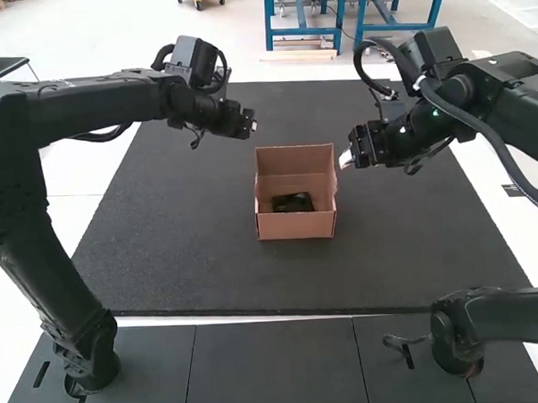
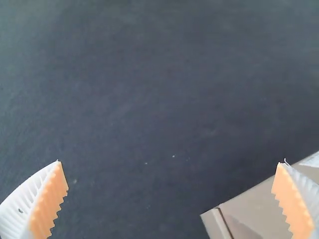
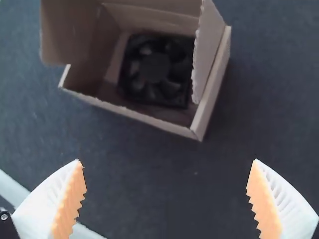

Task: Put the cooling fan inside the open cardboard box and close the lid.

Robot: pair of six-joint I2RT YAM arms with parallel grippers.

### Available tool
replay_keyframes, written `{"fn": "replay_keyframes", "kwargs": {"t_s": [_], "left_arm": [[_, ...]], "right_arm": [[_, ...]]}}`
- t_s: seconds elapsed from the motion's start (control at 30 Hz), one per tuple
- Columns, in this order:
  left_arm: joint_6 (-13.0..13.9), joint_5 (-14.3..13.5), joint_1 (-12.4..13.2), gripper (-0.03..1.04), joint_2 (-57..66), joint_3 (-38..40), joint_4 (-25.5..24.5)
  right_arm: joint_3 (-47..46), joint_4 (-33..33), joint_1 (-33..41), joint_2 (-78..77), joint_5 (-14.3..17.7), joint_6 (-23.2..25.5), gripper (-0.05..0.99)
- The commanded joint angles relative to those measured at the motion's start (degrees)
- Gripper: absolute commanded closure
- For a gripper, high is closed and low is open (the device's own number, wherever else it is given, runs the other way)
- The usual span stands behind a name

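Observation:
A small brown cardboard box (image 1: pixel 295 214) stands open in the middle of the black mat, its lid (image 1: pixel 295 158) raised at the far side. The black cooling fan (image 1: pixel 288 202) lies flat inside it, also seen as the fan (image 3: pixel 155 69) in the box (image 3: pixel 209 94) from the right wrist view. My left gripper (image 1: pixel 249 124) hangs open above the mat, just beyond the box's far left corner; a corner of the box (image 2: pixel 254 214) shows by one of its fingers (image 2: pixel 291 204). My right gripper (image 1: pixel 347 156) is open beside the box's right side, holding nothing.
The black mat (image 1: pixel 164 242) covers most of the table, with white table surface at both sides. Blue metal frames (image 1: pixel 332 11) stand beyond the mat's far edge. The arm bases (image 1: pixel 89 370) sit at the near edge.

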Motion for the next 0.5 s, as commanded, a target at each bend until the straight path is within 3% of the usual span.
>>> {"fn": "replay_keyframes", "kwargs": {"t_s": [0.0,0.23,0.47], "left_arm": [[0.86,-0.09,-0.83,0.04,0.83,3.14,-0.64],[4.29,2.37,-3.11,0.04,2.59,4.11,-5.21],[5.61,3.33,-3.29,0.04,3.03,3.75,-7.93]], "right_arm": [[-0.67,-0.13,0.55,-1.47,0.54,0.64,0.2],[-0.58,-0.39,0.29,-1.47,0.45,0.55,0.2],[-1.1,-0.3,0.2,-1.47,0.45,0.55,0.2]]}}
